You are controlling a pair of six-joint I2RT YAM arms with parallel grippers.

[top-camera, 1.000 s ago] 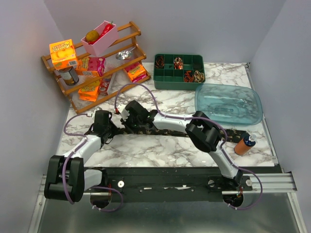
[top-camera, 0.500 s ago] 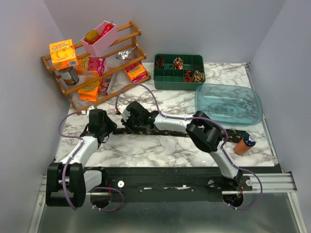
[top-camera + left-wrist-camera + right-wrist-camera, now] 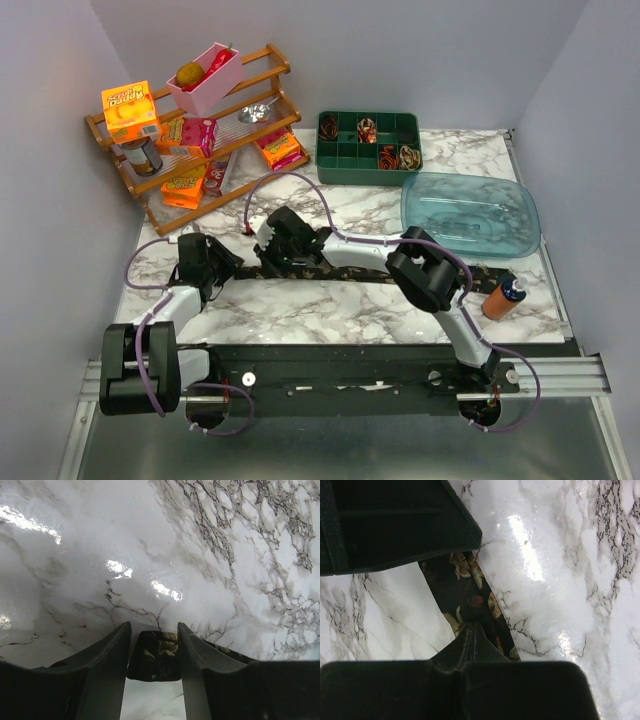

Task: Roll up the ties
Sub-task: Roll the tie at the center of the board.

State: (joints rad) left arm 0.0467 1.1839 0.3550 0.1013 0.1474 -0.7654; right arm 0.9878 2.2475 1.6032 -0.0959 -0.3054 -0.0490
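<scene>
1. Marble table [image 3: 300, 312]. Green tray [image 3: 365, 179] at the far edge, coiled ties [image 3: 400, 157] in its compartments.
2. Flat tie [image 3: 340, 276] lies crosswise nearer than the tray, stretching past both tray sides.
3. Left gripper [image 3: 154, 630], near-left of the tray: fingers apart, the tie's end lying loose between them.
4. Right gripper [image 3: 471, 626], just tray-side of it: fingers closed together, tips down on the tie.

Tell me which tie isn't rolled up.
The long dark patterned tie lying flat across the marble table. The other ties are small coils sitting in the green tray compartments at the back.
</scene>
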